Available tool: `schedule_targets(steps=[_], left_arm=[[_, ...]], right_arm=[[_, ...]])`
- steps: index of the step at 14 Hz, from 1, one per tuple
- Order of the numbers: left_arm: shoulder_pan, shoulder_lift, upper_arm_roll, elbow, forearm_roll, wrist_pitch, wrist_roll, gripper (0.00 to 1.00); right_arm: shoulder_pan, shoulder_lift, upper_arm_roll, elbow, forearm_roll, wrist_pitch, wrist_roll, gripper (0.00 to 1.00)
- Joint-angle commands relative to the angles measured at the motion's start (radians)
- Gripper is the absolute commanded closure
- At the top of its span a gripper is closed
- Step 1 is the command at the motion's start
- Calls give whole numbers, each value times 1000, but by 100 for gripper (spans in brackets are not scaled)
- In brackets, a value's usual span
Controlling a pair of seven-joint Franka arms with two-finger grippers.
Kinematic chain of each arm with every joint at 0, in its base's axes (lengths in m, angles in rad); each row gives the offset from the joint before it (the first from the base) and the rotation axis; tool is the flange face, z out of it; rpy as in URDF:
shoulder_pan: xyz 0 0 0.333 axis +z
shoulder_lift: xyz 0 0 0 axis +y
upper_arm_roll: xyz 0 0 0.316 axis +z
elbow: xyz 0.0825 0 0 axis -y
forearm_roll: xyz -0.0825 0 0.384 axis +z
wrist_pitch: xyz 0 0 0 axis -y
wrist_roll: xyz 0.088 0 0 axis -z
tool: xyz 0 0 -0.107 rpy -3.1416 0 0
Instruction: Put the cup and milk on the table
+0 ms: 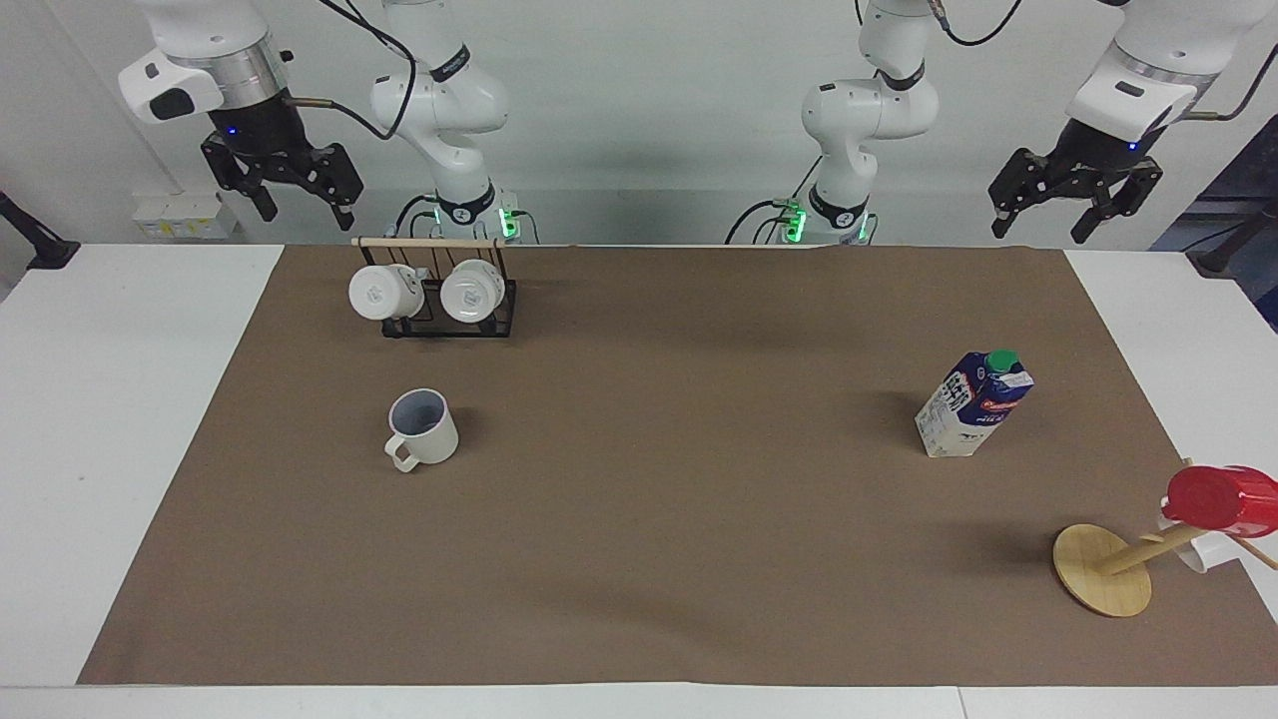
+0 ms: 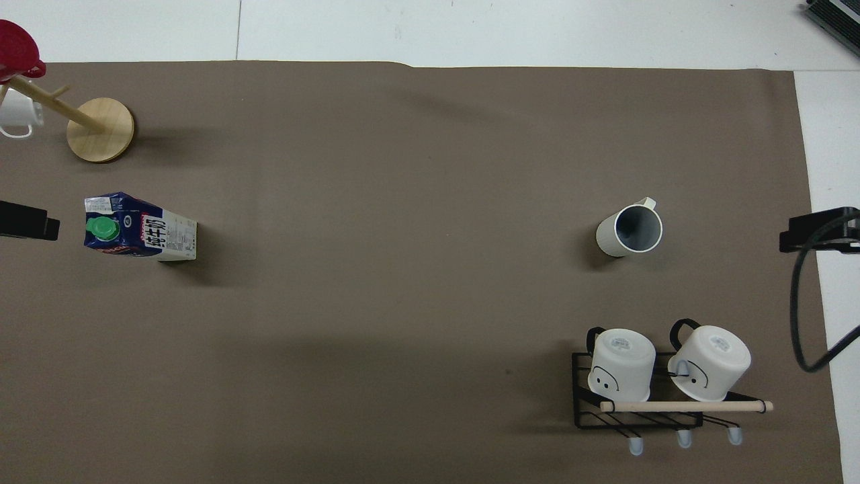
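The cup (image 1: 424,427) is a cream-white mug with a grey inside. It stands upright on the brown sheet of the table (image 1: 679,539), farther from the robots than the mug rack; it also shows in the overhead view (image 2: 631,230). The milk (image 1: 973,404) is a blue and white carton with a green cap. It stands on the sheet toward the left arm's end, and it shows in the overhead view too (image 2: 141,235). My right gripper (image 1: 305,205) is open and empty, raised over the sheet's edge at the right arm's end. My left gripper (image 1: 1040,228) is open and empty, raised over the left arm's end.
A black wire rack (image 1: 439,318) holding two white mugs stands near the robots, close to the cup. A wooden mug tree (image 1: 1103,571) carries a red cup (image 1: 1223,497) and a white mug (image 2: 17,114), and stands at the left arm's end, farther from the robots than the milk.
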Motion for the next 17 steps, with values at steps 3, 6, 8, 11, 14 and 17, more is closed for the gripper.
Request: schedule_targets(steps=[3,6,8,11,14,17], left_arm=[[9,-24,-2,-29,7,24,0,0],[7,-26,-2,-35,7,24,0,0],[7,-24,-2,-42,7,26,-8,0],[7,-29,-2,-175,7,148,-8,0],[30,-17,0,-259,7,275,-8,0],[58,10,0,-320,7,406,-8,0]], right_arm=[[21,-3,2,-166,7,224,-14,0],[81,68,2,-177,4,310,67,0],[100,129,2,-182,0,371,81,0],[132,227,2,-185,-2,479,81,0],[138,235,2,-276,-2,579,72,0],[138,238,2,-385,-2,677,65,0]])
